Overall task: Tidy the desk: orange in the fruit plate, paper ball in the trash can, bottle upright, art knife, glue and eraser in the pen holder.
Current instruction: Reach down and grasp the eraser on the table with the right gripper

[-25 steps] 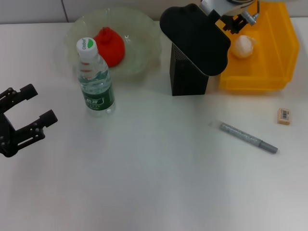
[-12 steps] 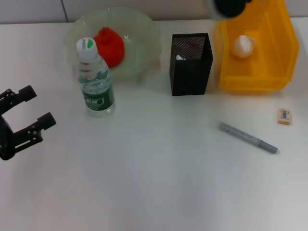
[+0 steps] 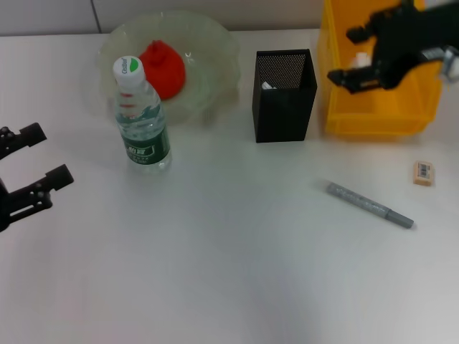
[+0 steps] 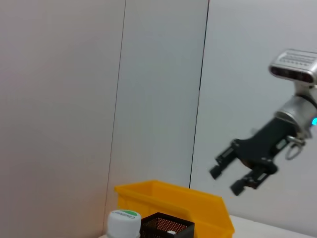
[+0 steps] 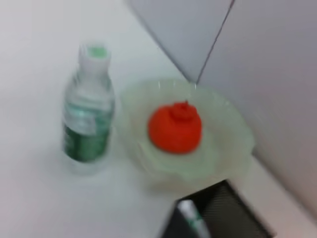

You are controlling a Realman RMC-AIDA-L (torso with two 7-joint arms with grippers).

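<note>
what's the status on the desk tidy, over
Right tool open, empty, over the trash can. Left tool open, idle at the desk's left edge. Eraser and grey art knife lie loose on desk, unobstructed.

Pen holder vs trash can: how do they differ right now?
The pen holder is black mesh, tall and narrow; the trash can is bright yellow solid plastic, wider and lower. The pen holder stands clear of both arms, while the open right gripper hangs over the trash can. The left gripper is open at the table's left edge. Both containers are upright, open-topped, side by side at the back.
</note>
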